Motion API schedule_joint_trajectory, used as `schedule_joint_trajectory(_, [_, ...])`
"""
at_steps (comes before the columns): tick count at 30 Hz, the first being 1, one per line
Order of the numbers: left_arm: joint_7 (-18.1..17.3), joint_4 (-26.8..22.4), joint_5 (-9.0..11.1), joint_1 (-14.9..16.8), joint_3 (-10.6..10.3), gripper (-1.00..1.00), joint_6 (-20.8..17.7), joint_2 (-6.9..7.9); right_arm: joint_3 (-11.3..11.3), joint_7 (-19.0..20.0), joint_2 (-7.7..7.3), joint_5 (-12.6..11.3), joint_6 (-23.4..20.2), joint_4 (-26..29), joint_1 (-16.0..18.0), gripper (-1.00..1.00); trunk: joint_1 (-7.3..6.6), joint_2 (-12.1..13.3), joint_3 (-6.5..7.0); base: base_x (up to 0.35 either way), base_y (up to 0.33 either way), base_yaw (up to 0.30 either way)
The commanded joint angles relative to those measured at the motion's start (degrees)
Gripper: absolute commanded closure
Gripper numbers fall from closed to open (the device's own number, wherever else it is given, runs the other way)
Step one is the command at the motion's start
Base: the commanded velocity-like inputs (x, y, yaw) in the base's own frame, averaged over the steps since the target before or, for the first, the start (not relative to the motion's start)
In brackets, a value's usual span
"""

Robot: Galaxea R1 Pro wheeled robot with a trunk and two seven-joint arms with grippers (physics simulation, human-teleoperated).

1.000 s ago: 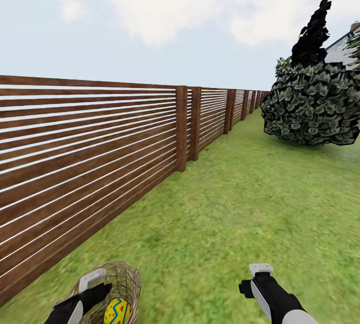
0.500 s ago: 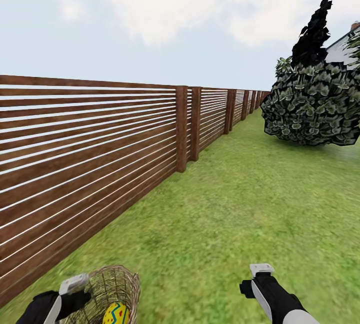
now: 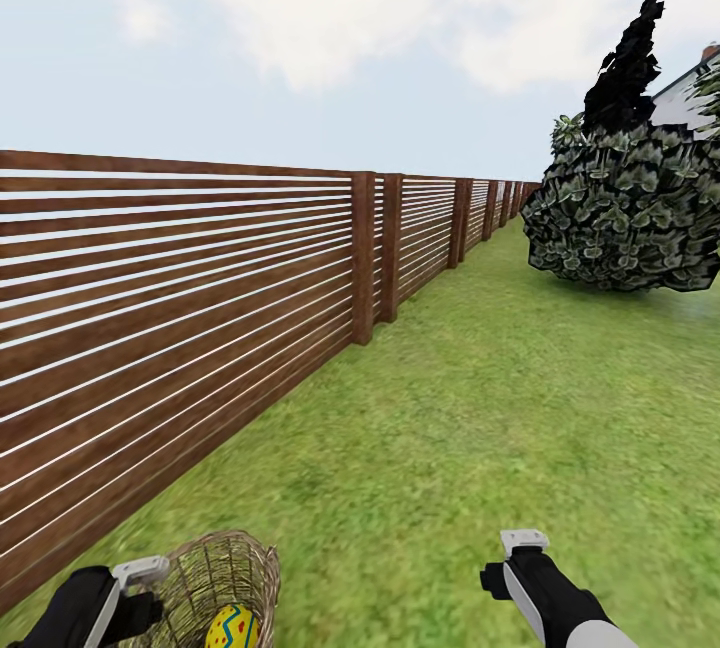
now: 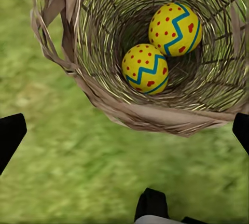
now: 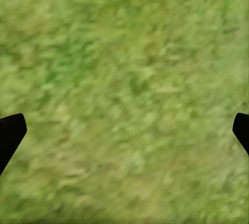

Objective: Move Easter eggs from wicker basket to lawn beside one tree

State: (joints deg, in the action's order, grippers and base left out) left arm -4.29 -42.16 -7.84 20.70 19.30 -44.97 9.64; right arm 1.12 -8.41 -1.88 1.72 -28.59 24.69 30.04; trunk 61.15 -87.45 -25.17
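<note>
Two Easter eggs (image 4: 158, 47) lie touching inside the wicker basket (image 4: 104, 97) on the lawn (image 3: 480, 428) beside the fence (image 3: 180, 308), the empty left gripper (image 4: 124, 130) spread wide just beside its rim, the right gripper (image 5: 124, 130) likewise apart over bare grass.

Two Easter eggs (image 4: 144, 68) touching inside wicker basket (image 4: 155, 115).

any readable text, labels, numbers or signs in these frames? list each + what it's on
None. No words, numbers, brands or signs can be read.
Easter eggs in the wicker basket: only blue zigzags and red dots, no lettering.
Fence, lawn, left tool and right tool: no markings.
</note>
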Motion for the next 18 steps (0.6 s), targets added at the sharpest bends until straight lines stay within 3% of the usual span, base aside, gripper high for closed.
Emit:
schedule_joint_trajectory(1, [-0.8,-0.1,-0.5,0.0,0.2,-1.0,-0.2,-0.07,0.1,0.0,0.03,0.2,-0.3,0.1,0.0,-1.0,0.0,0.0,-0.07,0.0,0.0,0.0])
schedule_joint_trajectory(11, [-3.8,-0.5,-0.5,0.0,0.3,-1.0,0.9,-0.13,0.1,0.0,0.03,0.2,-0.3,0.1,0.0,-1.0,0.0,0.0,-0.07,0.0,-0.01,0.0])
schedule_joint_trajectory(18, [-4.0,-0.5,-0.4,0.0,0.6,-1.0,3.4,-0.08,0.1,0.0,0.03,0.2,-0.3,0.1,0.0,-1.0,0.0,0.0,-0.07,0.0,-0.269,0.0])
